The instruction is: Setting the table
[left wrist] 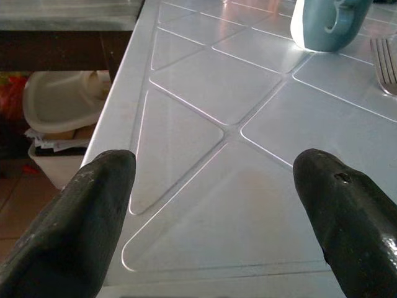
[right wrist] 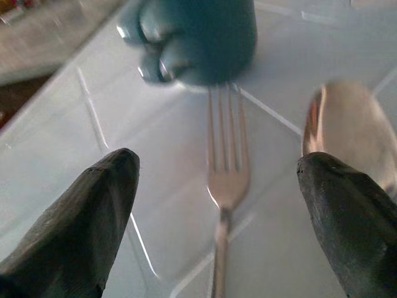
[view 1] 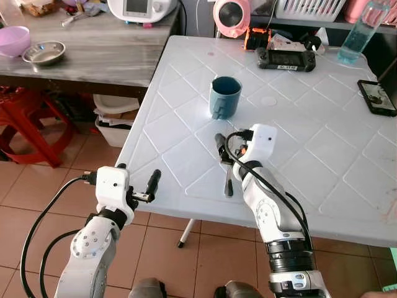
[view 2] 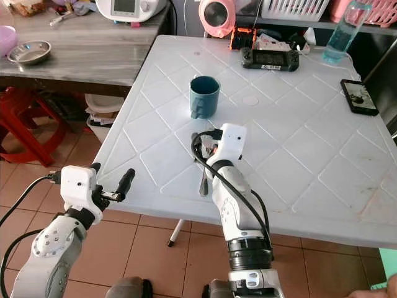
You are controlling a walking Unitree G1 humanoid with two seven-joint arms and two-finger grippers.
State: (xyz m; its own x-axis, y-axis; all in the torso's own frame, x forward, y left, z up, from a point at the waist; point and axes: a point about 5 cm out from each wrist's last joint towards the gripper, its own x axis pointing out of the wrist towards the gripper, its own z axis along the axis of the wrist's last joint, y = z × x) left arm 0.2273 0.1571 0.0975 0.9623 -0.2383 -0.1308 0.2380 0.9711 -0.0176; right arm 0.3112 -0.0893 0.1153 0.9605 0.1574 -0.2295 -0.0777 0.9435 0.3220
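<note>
Presently, on the white bench [view 1: 310,155]: blue mug [view 1: 224,97]; fork [right wrist: 224,167] and spoon [right wrist: 347,127] just before it — right claw [right wrist: 217,205] spread over the fork; left claw [left wrist: 217,211] spread at the bench's edge.

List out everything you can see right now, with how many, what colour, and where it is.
Table: one, white, in front of the robot.
Mug: one, teal, upright mid-table.
Fork: one, silver, lying just short of the mug.
Spoon: one, silver, beside the fork.
Phone: one, black, right table edge.
Game controller: one, black, far side of table.
Bottle: one, clear blue, far right corner.
Counter: one, grey wood, left of table.
Bowls: purple and metal, on the counter.
Stool: one, red, under the counter.
Left gripper: open, at the table's near edge.
Right gripper: open, over the fork.
</note>
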